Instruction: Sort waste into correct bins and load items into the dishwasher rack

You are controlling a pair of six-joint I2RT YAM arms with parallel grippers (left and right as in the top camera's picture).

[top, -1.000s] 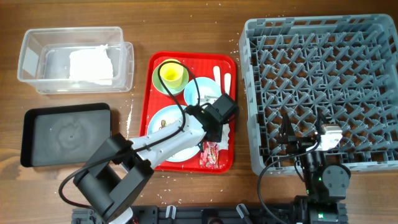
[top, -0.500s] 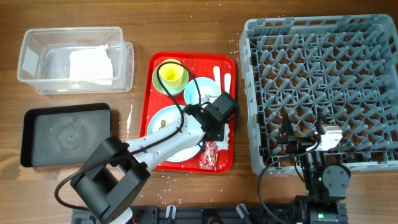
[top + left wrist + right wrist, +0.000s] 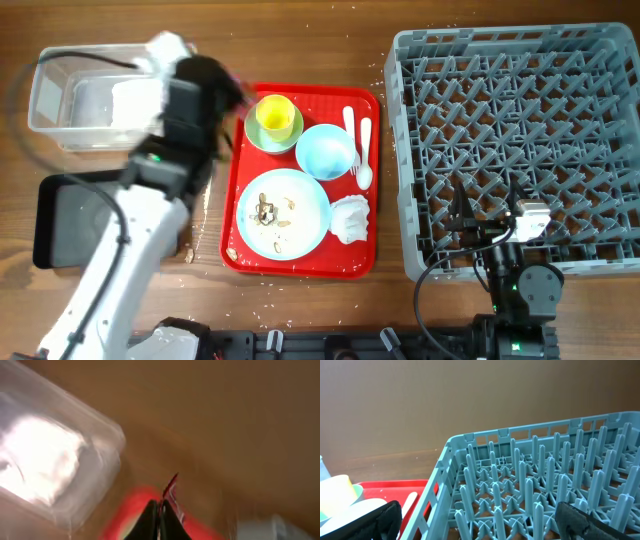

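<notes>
My left gripper (image 3: pixel 226 88) is a blur between the clear tub (image 3: pixel 60 110) and the red tray's back left corner. In the left wrist view its fingers (image 3: pixel 150 517) are shut on the red snack wrapper (image 3: pixel 171 491), with the tub (image 3: pixel 55 460) to the left. The tub holds a white napkin (image 3: pixel 142 103). On the tray sit the yellow cup (image 3: pixel 276 117) in the green bowl (image 3: pixel 258 138), the blue bowl (image 3: pixel 326 152), a plate (image 3: pixel 300 225) with scraps (image 3: pixel 266 210), another crumpled napkin (image 3: pixel 350 218), and the spoon and fork (image 3: pixel 357 140). My right gripper (image 3: pixel 482 525) hangs open over the rack (image 3: pixel 520 110).
The black tray (image 3: pixel 62 215) lies in front of the tub, its right half hidden under my left arm (image 3: pixel 120 250). The red serving tray (image 3: pixel 232 200) lies between the bins and the rack. Crumbs are scattered on the wood beside the tray's left edge.
My left gripper shut on the wrapper at the tray's front right, then swung fast up and left toward the tub with it. The crumpled napkin is now uncovered. The right arm stayed still.
</notes>
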